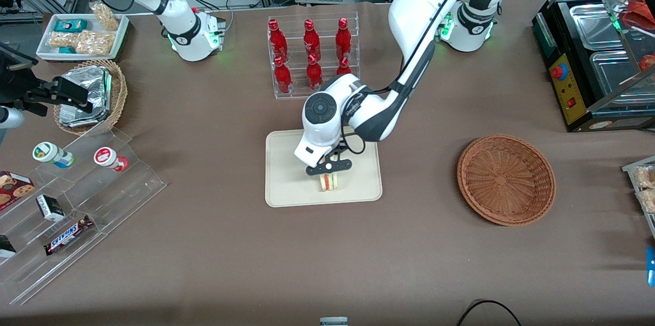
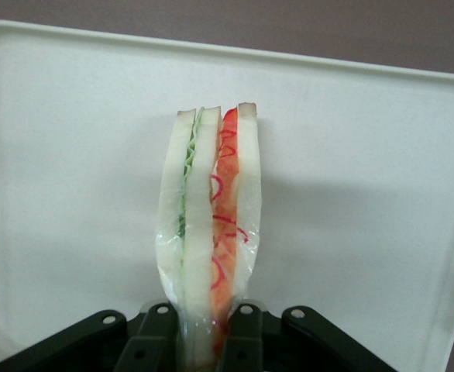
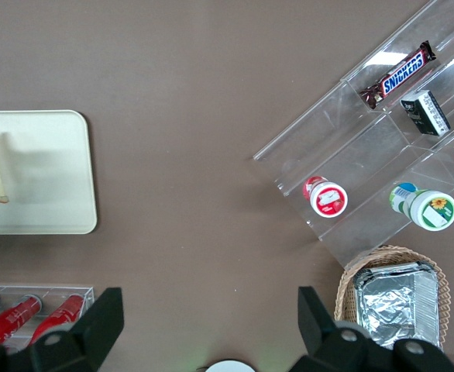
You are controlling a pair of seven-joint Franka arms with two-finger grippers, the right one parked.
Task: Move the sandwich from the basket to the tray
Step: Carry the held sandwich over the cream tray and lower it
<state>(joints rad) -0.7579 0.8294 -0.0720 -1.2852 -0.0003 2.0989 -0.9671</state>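
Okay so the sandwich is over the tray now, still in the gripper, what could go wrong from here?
The gripper is shut on the sandwich, pinching one narrow end while it stands on edge over the tray.

1. On release it may tip over, since it stands tall and thin.
2. Its clear wrap is caught between the fingers and might cling, so the sandwich could lift or drag as the arm rises.
3. The squeeze on the soft bread could squash that end.

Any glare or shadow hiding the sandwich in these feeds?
Front view: the arm hides most of the sandwich under the gripper. Left wrist view: evenly lit, soft shadow on the tray. Right wrist view: sandwich cut by the edge.
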